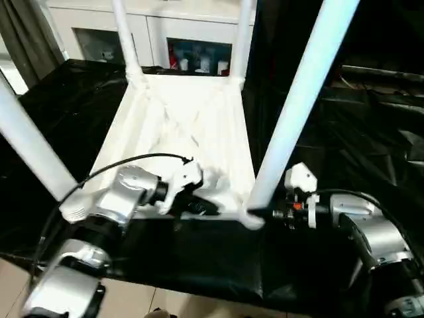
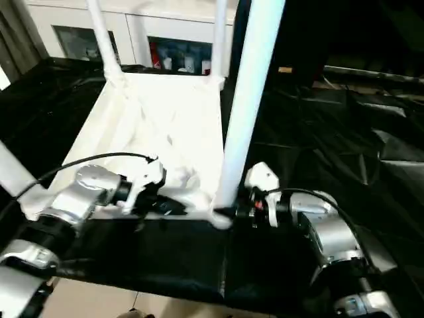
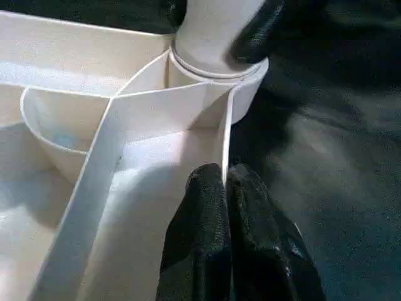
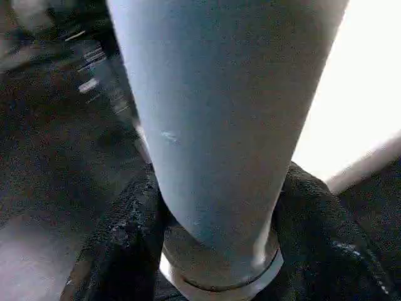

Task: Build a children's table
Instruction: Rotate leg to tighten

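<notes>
Upside down on the black bench (image 1: 331, 159) lies the top (image 1: 185, 126), four legs up. Right gripper (image 4: 219, 251) clasps the near-right leg (image 1: 298, 99) at its socket; left gripper (image 3: 227, 188) pinches the top's outer rim. A skewed twist could unseat that leg.

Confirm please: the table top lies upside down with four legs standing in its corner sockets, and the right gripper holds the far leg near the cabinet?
Not quite. The right gripper holds the near right leg at its socket, as the right wrist view shows. The table top does lie upside down with four legs up.
</notes>
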